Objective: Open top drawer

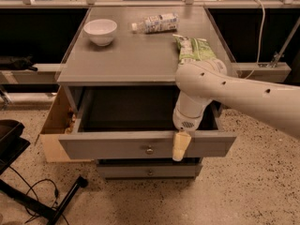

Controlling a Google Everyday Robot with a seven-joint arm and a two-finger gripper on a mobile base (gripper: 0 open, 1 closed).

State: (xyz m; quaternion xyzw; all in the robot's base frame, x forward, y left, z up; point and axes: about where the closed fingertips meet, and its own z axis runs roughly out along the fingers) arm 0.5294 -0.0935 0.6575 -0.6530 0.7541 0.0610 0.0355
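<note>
The top drawer [117, 145] of the grey cabinet stands pulled far out, its deep grey inside showing and its small round knob [149, 150] at the centre of the front. My gripper [179, 146] hangs from the white arm over the drawer's front edge, right of the knob, with one tan finger [180, 144] down over the front panel. A narrower drawer [149, 171] below stays shut.
On the cabinet top [136, 55] are a white bowl [100, 31], a lying plastic bottle [154, 23] and a green snack bag [193, 48]. A cardboard box [55, 125] stands left of the cabinet. A black stand and cables [42, 200] lie at the lower left.
</note>
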